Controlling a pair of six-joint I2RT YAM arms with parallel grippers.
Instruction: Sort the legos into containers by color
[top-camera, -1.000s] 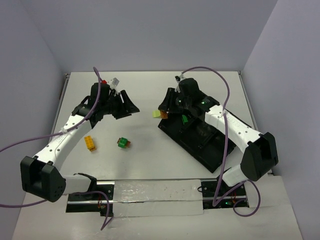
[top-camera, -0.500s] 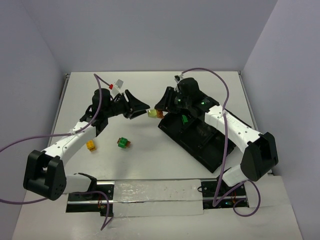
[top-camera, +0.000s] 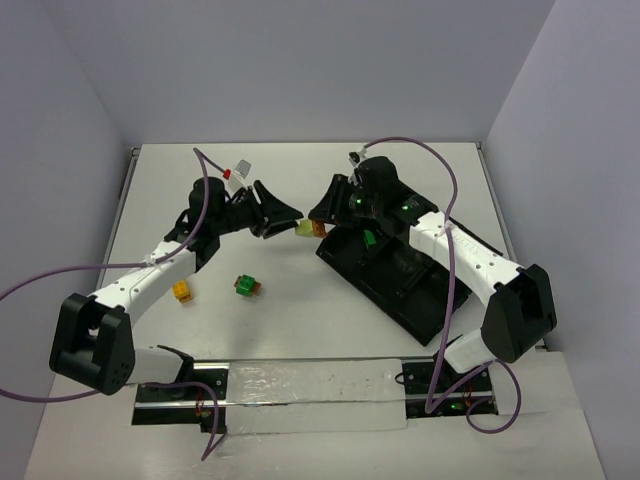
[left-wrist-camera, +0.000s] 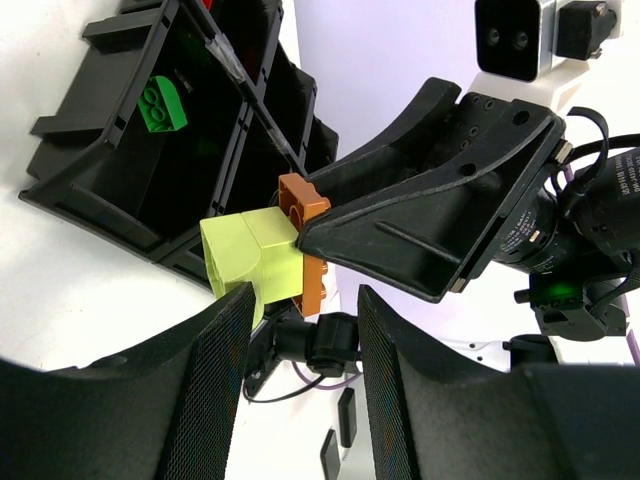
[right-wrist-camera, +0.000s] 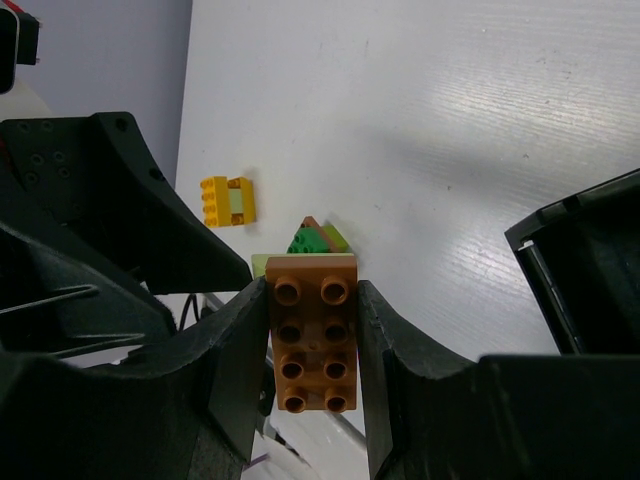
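My right gripper (top-camera: 322, 216) is shut on an orange-brown brick (right-wrist-camera: 312, 345) that has a pale yellow-green brick (left-wrist-camera: 245, 258) stuck to it. It holds the pair in the air just left of the black divided tray (top-camera: 420, 290). My left gripper (top-camera: 288, 218) is open, and its fingertips (left-wrist-camera: 225, 330) reach the pale brick's edge. A green brick (left-wrist-camera: 162, 104) lies in one tray compartment. On the table lie a yellow brick (top-camera: 181, 290) and a green and orange-brown stack (top-camera: 246, 286).
The tray sits at an angle on the right half of the white table (top-camera: 280, 330). Purple cables (top-camera: 420, 145) loop over both arms. Walls close the table at the back and on both sides.
My left gripper has swung right towards the right gripper and now meets the held brick pair. The right gripper has barely moved.
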